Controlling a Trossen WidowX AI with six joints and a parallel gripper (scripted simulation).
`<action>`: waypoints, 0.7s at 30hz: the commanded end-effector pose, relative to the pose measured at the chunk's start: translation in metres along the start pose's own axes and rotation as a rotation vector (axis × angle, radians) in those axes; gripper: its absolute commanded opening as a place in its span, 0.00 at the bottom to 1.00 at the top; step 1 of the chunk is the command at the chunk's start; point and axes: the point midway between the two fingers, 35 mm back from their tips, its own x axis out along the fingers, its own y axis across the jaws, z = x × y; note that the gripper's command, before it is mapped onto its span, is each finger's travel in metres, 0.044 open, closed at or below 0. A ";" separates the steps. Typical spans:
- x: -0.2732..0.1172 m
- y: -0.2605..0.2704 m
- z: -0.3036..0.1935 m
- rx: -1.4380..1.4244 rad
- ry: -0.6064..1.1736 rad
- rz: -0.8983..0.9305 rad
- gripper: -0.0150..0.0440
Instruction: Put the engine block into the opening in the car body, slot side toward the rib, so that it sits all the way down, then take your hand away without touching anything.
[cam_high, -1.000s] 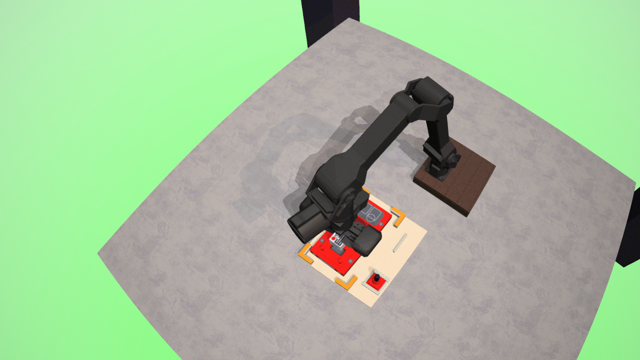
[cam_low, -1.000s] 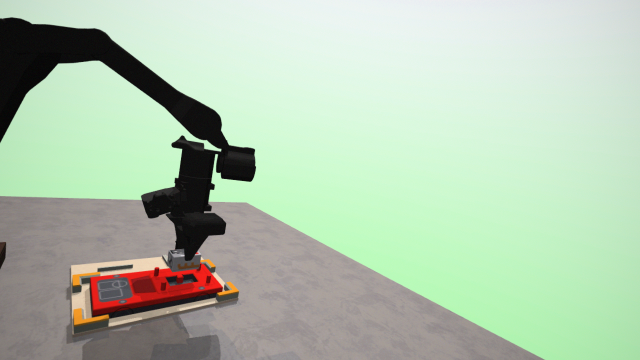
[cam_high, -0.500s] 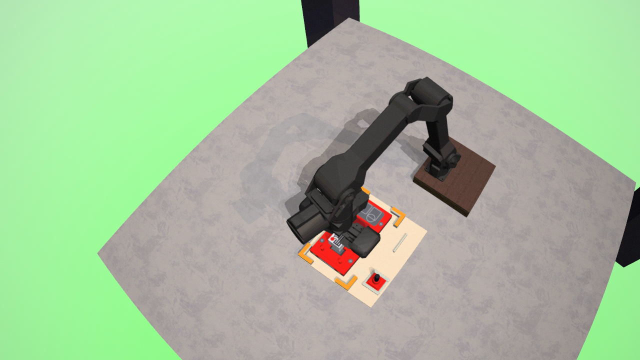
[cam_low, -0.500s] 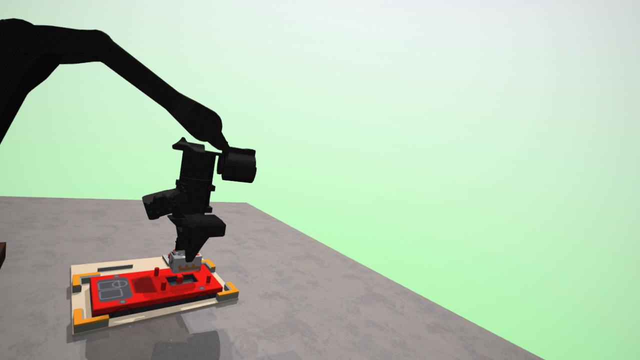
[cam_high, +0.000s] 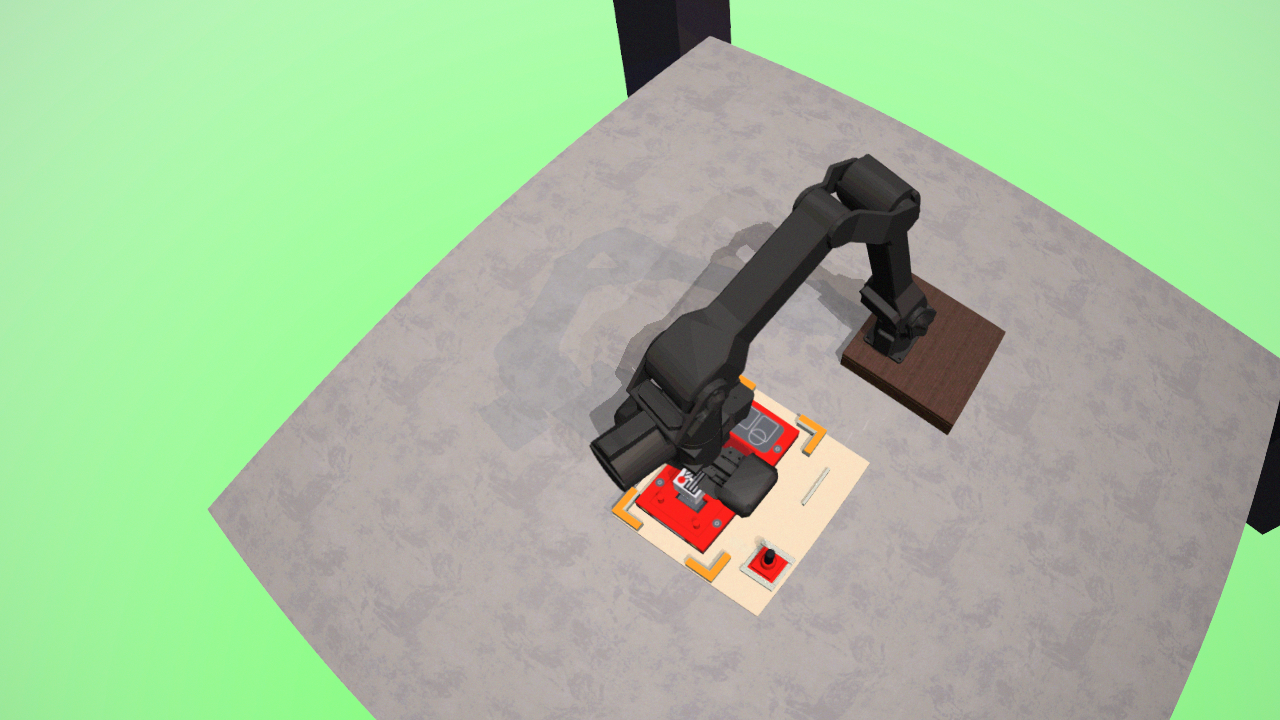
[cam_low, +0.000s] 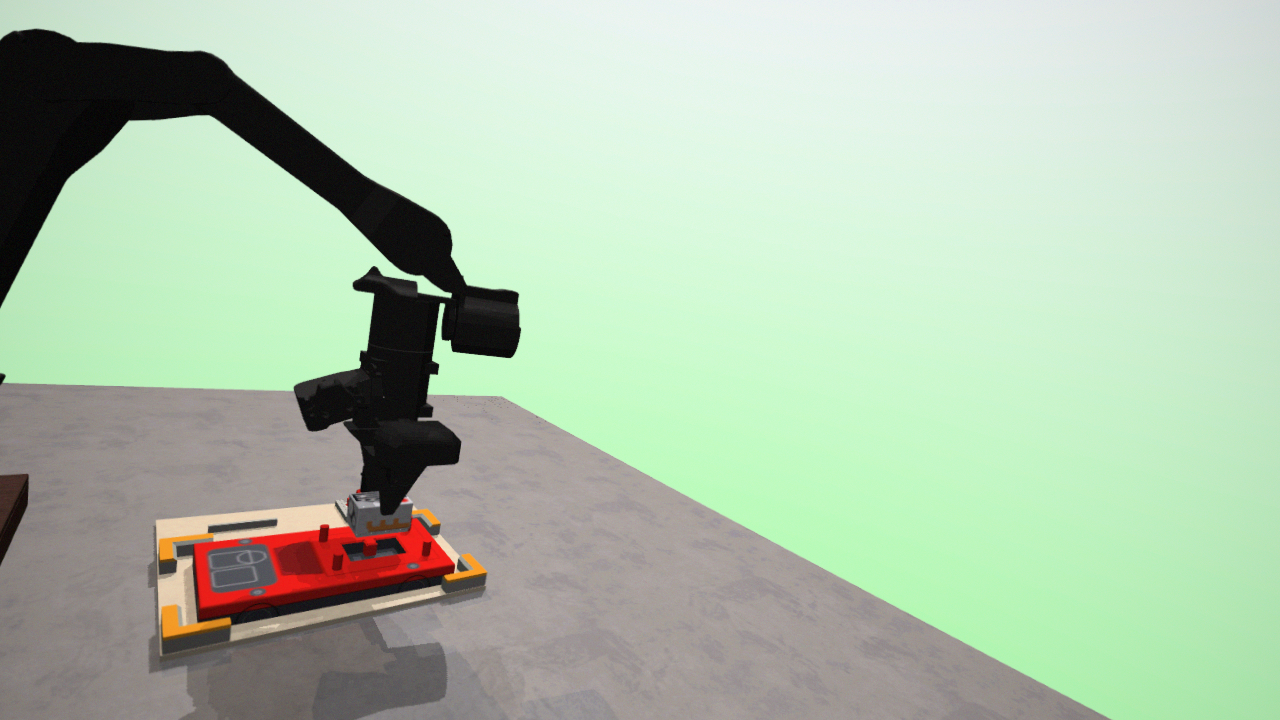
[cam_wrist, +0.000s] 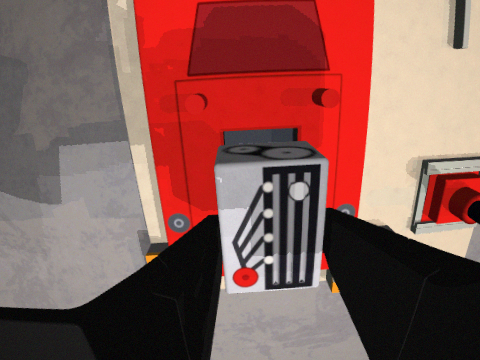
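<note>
In the wrist view, the pincer (cam_high: 694, 486) (cam_low: 379, 502) (cam_wrist: 270, 223) pinches the smooth grey, boxy engine block (cam_high: 687, 484) (cam_low: 380, 516) (cam_wrist: 272, 225) above the glossy red car body (cam_high: 707, 530) (cam_low: 304, 583) (cam_wrist: 160, 150). Its rectangular opening (cam_low: 389, 553) (cam_wrist: 260, 136) peeks out at twelve o'clock; at three, a pale frame (cam_high: 783, 549) (cam_wrist: 452, 166) holds a red piece (cam_high: 762, 565) (cam_wrist: 437, 197).

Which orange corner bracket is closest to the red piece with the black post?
The lowest orange bracket in the top view; the other three sit farther from the red piece.

The gripper (cam_high: 692, 484) (cam_low: 379, 503) (cam_wrist: 270, 223) points downward, its fingers closed on the engine block.
</note>
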 end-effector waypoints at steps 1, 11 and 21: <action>0.002 -0.001 0.000 -0.007 -0.003 -0.005 0.52; 0.002 -0.001 0.001 -0.019 -0.003 -0.005 0.52; 0.003 -0.002 0.001 0.033 -0.003 -0.005 0.52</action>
